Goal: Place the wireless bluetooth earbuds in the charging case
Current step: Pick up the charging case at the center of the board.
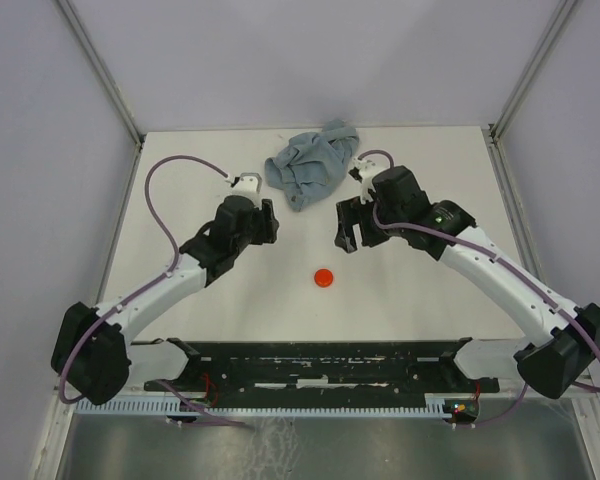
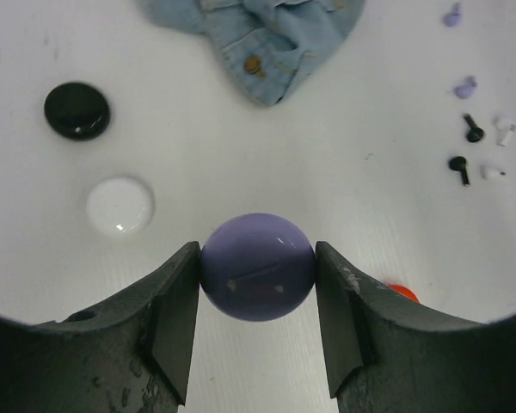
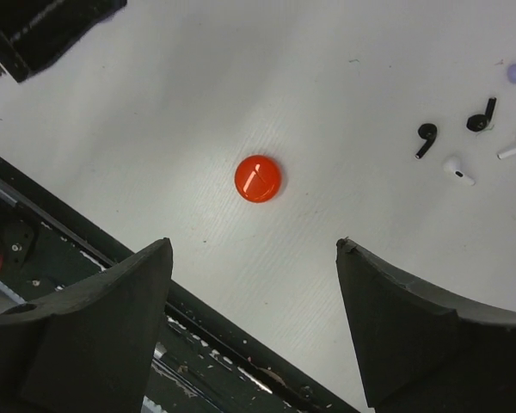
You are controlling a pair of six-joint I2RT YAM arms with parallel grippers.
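My left gripper [image 2: 257, 251] is shut on a lilac round charging case [image 2: 258, 268], pinched at its sides well above the table. Tiny earbuds lie loose at the right: two lilac [image 2: 465, 86], two black [image 2: 458, 168] and two white [image 2: 494, 173]. My right gripper [image 3: 254, 245] hangs open over the table with nothing between its fingers. A red round case [image 3: 258, 178] lies just ahead of it, and the black earbuds [image 3: 426, 138] and white earbuds [image 3: 457, 169] lie to its upper right. From above, the red case [image 1: 324, 277] sits between the two arms.
A black round case [image 2: 77, 110] and a white round case [image 2: 119, 205] lie left of the left gripper. A crumpled denim cloth [image 1: 310, 165] lies at the back centre. A black rail [image 1: 320, 365] runs along the near table edge.
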